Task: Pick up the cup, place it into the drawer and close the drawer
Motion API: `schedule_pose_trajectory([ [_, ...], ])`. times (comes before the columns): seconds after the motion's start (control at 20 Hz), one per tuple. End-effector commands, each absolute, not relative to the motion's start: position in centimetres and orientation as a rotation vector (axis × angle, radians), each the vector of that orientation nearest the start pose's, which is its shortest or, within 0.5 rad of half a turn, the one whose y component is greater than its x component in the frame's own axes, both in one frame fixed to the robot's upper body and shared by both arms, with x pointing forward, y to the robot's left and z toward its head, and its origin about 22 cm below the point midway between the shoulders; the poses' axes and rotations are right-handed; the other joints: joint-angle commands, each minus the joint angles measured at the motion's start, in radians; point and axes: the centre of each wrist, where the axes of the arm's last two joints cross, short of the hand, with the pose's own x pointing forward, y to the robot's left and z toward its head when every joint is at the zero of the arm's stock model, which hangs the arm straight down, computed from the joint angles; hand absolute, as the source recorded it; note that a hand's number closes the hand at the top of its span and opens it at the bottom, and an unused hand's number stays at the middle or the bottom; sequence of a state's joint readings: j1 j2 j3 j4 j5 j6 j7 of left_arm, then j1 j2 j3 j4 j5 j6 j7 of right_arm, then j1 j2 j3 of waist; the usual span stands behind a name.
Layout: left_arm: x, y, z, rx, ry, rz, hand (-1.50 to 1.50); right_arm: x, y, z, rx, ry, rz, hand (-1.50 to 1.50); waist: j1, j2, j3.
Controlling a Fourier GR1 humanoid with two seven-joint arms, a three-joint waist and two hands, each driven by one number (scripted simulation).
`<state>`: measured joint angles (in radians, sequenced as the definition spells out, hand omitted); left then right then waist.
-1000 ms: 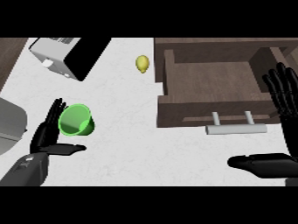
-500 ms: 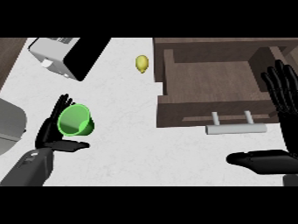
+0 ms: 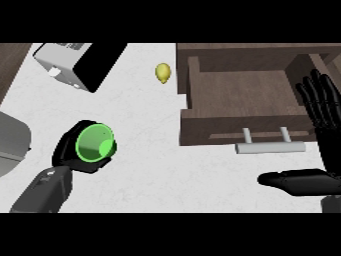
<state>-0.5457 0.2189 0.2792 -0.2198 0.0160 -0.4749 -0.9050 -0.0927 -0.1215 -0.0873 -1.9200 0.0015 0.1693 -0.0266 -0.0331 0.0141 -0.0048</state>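
Left hand (image 3: pixel 75 159) curls round the green cup (image 3: pixel 95 143); drawer (image 3: pixel 241 90) open.

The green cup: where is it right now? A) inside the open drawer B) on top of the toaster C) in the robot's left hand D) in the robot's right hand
C: the left hand is curled round the green cup over the white counter, while the open drawer holds no cup and the right hand is open with nothing in it.
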Motion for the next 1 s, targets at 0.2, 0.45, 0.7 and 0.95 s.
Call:
schedule_pose_trajectory([
  [0.2, 29.5, 28.8, -12.8, -0.603, -1.821, 0.142, 1.5, 24.6, -27.1, 10.8, -0.042, -2.008, 0.253, -1.5, 0.004, 0.0, 0.0],
  [0.45, 29.4, 28.7, -12.8, -0.404, -1.944, 0.252, 1.5, 23.5, -26.7, 11.7, -0.042, -2.005, 0.272, -1.5, 0.011, -0.009, 0.002],
  [0.7, 28.6, 32.1, -12.3, -0.214, -2.013, 0.356, 1.5, 23.9, -27.3, 9.7, -0.056, -2.008, 0.265, -1.5, 0.014, -0.006, 0.002],
  [0.95, 30.8, 29.6, -10.9, -0.299, -2.083, 0.331, 1.5, 24.2, -26.1, 11.3, -0.079, -2.021, 0.247, -1.5, 0.023, -0.011, 0.003],
])
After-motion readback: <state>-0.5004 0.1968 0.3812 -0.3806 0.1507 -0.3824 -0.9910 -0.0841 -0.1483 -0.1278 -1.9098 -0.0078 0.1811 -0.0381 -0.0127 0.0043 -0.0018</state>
